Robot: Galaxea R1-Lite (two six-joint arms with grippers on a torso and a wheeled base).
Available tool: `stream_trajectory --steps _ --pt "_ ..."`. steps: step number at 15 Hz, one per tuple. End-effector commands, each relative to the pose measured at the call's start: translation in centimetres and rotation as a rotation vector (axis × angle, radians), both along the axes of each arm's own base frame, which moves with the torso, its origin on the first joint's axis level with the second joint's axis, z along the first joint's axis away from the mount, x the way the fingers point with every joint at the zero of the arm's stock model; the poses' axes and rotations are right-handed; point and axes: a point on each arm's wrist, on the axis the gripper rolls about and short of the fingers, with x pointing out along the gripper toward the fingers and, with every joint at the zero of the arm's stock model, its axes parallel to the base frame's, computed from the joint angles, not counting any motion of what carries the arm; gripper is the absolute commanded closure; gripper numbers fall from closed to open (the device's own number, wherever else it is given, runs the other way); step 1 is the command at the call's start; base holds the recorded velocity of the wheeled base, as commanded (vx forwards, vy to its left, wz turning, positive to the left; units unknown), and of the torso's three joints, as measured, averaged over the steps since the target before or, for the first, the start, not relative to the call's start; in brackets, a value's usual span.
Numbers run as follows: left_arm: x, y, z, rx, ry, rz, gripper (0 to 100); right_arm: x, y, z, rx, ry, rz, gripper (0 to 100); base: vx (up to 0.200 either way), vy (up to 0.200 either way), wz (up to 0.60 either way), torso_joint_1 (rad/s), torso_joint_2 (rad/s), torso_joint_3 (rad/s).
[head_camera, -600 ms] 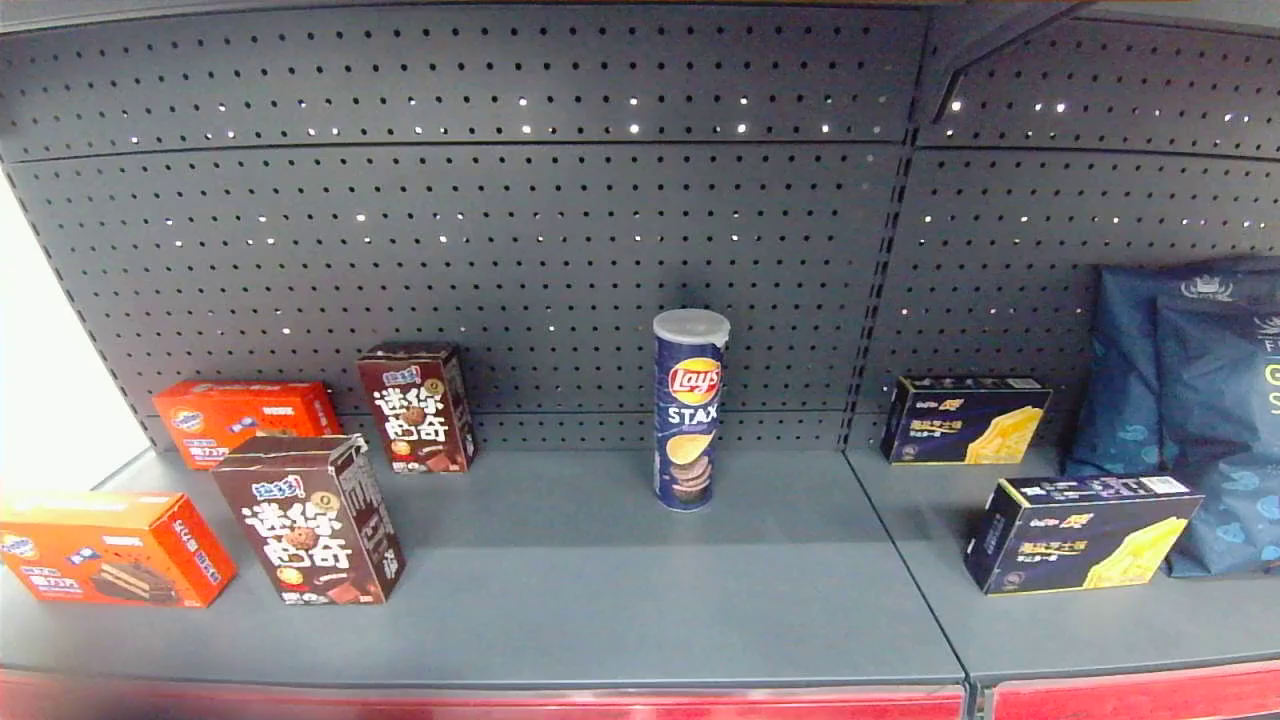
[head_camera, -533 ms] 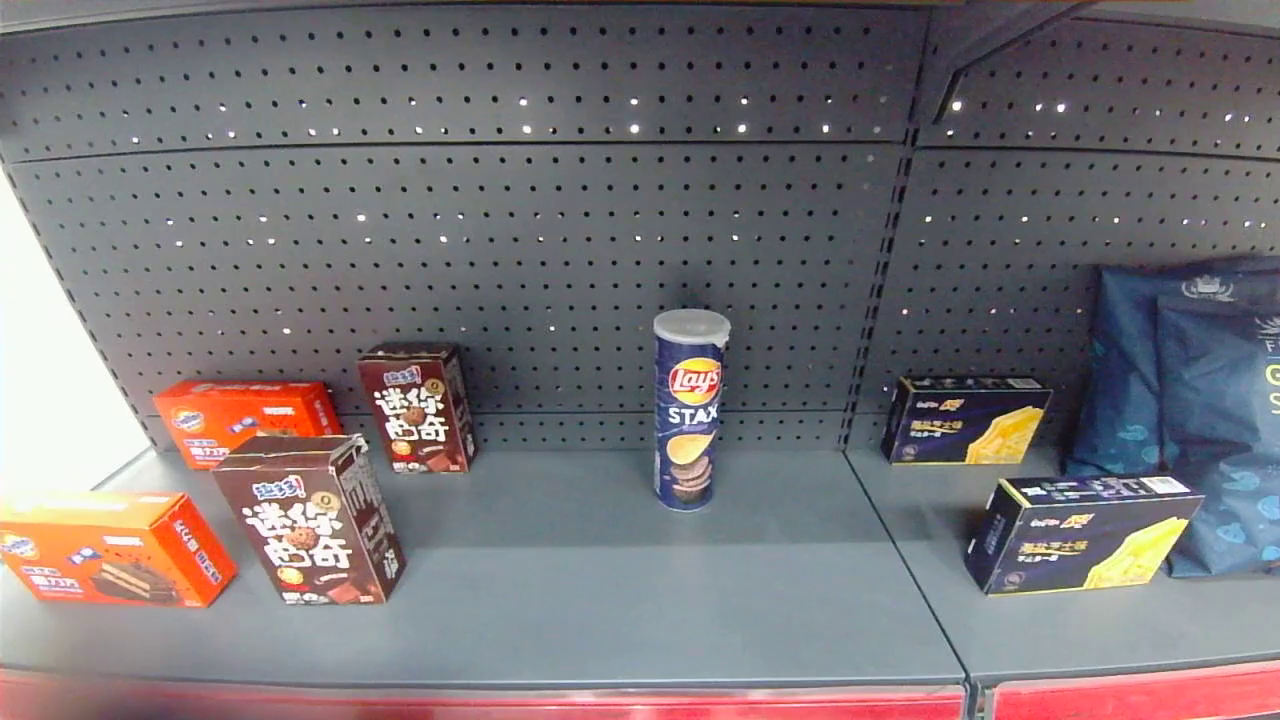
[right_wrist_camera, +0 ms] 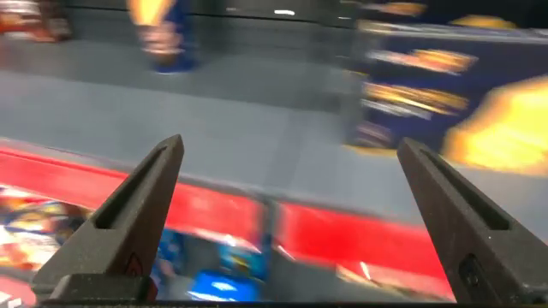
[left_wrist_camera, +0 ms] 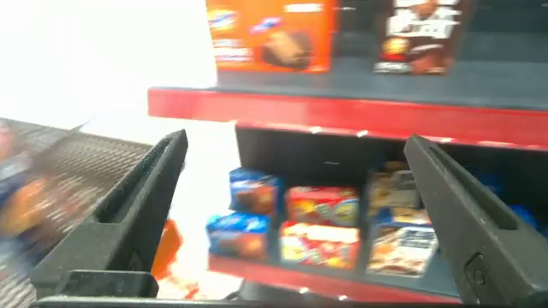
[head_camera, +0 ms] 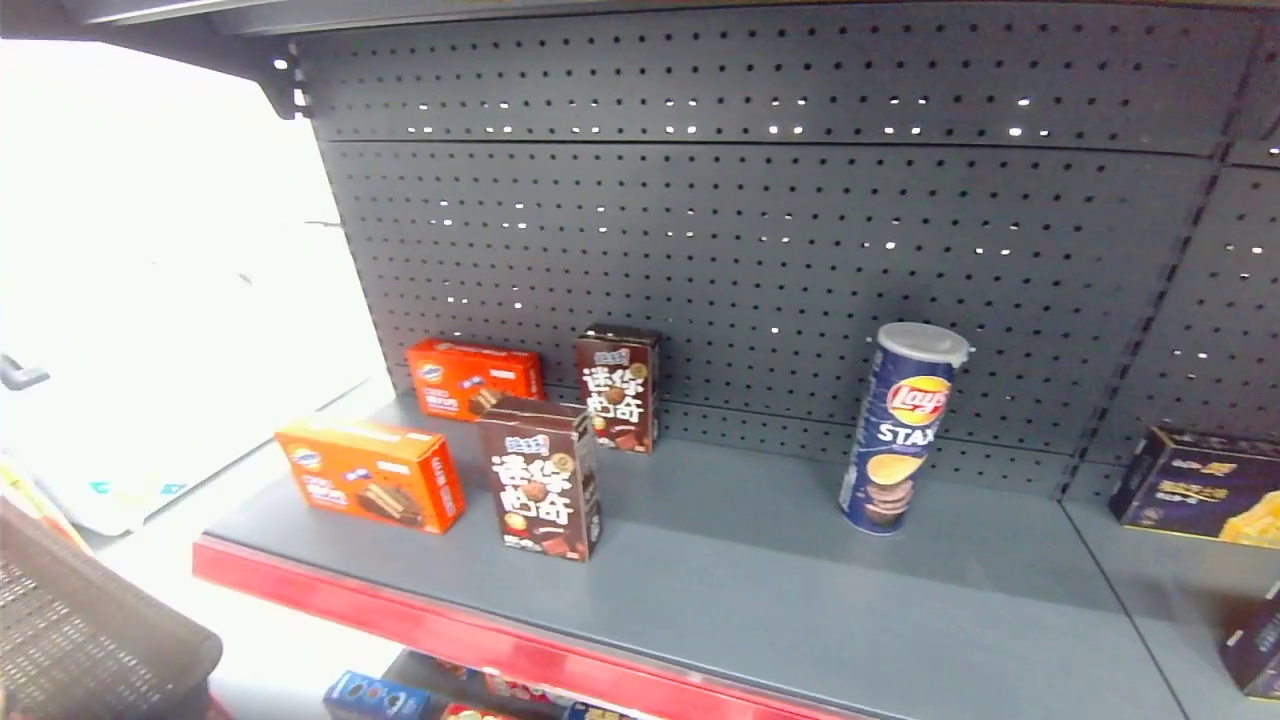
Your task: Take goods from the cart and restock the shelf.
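**Hands.** The left hand (left_wrist_camera: pixel 295 144) is open. Its 2 fingers (left_wrist_camera: pixel 137 218) are spread wide with nothing between them. The right hand (right_wrist_camera: pixel 289 147) is likewise open and holds nothing.

**Cart.** The cart (head_camera: pixel 80 640), with a dark mesh wall, stands near the left hand, on its left side. Blurred coloured shapes show by the mesh and cannot be identified.

**Shelf.** The shelf (head_camera: pixel 760 600) lies ahead of both hands. It is a grey board with a red front edge (head_camera: pixel 400 605) and a perforated back panel (head_camera: pixel 760 250).

**Ahead of the left hand.**
- The front orange box (head_camera: pixel 372 487) lies flat near the red edge.
- The front brown box (head_camera: pixel 540 487) stands upright just beside it, toward the right hand.
- The rear orange box (head_camera: pixel 475 378) and the rear brown box (head_camera: pixel 617 388) stand farther from the hand, against the back panel.
- The 2 brown boxes are close to each other but apart.
- Colourful packets (left_wrist_camera: pixel 321 227) sit on the lower level under the red edge, directly in front of the open fingers.

**Ahead of the right hand.**
- The chip can (head_camera: pixel 900 430) stands upright with its lid on, well back from the red edge and apart from the brown boxes.
- A dark blue and yellow box (right_wrist_camera: pixel 428 94) lies on the shelf close in front of this hand, blurred.
- A second such box (head_camera: pixel 1200 485) sits farther back, near the panel.
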Motion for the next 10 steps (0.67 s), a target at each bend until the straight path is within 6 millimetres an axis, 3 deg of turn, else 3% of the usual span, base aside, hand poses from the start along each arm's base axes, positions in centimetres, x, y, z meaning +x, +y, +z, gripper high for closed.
stream_trajectory --steps 1,10 --pt "0.00 0.00 0.00 0.000 0.000 0.000 0 0.00 0.00 0.00 0.000 0.000 0.000 0 0.000 0.000 0.60 0.002 0.01 0.002" --pt "0.00 0.00 0.00 0.000 0.000 0.000 0 0.00 0.00 0.00 0.000 0.000 0.000 0 0.000 0.000 0.60 0.002 0.00 0.002"
